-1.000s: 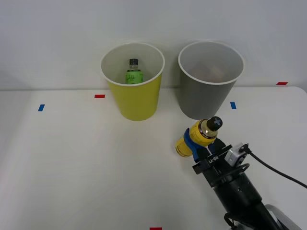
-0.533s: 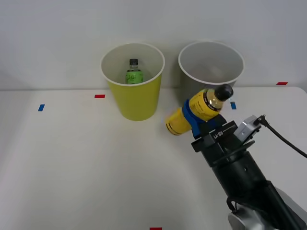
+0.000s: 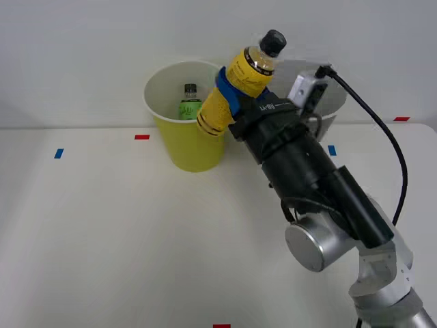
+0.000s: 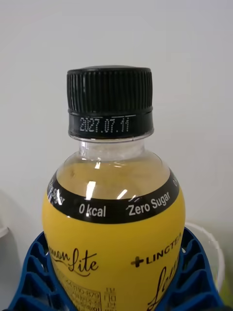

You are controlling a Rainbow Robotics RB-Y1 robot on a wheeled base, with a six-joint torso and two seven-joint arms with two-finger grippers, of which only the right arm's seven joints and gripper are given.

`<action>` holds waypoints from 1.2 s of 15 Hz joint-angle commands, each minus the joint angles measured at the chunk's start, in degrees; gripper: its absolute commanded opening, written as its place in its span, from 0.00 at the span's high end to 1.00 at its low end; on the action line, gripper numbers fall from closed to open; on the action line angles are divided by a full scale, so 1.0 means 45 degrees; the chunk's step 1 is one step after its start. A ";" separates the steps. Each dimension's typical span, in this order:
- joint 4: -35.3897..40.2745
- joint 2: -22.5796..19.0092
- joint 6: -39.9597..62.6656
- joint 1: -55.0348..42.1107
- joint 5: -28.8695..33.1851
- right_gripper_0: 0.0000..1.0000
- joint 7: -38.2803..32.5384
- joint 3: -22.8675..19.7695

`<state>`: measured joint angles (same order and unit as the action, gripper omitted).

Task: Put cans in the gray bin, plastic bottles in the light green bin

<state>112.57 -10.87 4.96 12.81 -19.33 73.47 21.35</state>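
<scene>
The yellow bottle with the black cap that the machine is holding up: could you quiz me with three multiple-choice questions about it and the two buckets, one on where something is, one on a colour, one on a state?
1. Where is the small green-label plastic bottle?
A. On the table
B. Inside the round yellow-green bin
C. Inside the gray bin

2. What colour are the ribbed fingers clasping the yellow plastic bottle?
A. Blue
B. Red
C. White

3. How is the yellow bottle placed?
A. Lying on the white table
B. Standing in the round gray bin
C. Gripped in the air, tilted, by the right gripper, at the yellow-green bin's rim

Answers:
1 B, its black cap and green label show against that bin's white inside.
2 A, blue ribs flank the label in the wrist view.
3 C, the bottle leans cap-up, clear of the table.
</scene>
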 commanded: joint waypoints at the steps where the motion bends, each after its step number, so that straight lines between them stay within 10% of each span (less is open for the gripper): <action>1: -0.0250 0.1380 0.3233 0.2269 -0.0040 1.00 -0.0037 -0.1052; 7: -0.5699 0.2610 0.1866 0.5648 0.0194 1.00 0.0490 -0.1365; 18: -0.6637 0.2552 0.1886 0.6410 0.0233 1.00 0.1037 -0.1209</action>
<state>82.72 0.56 13.43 41.66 -18.30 77.89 15.83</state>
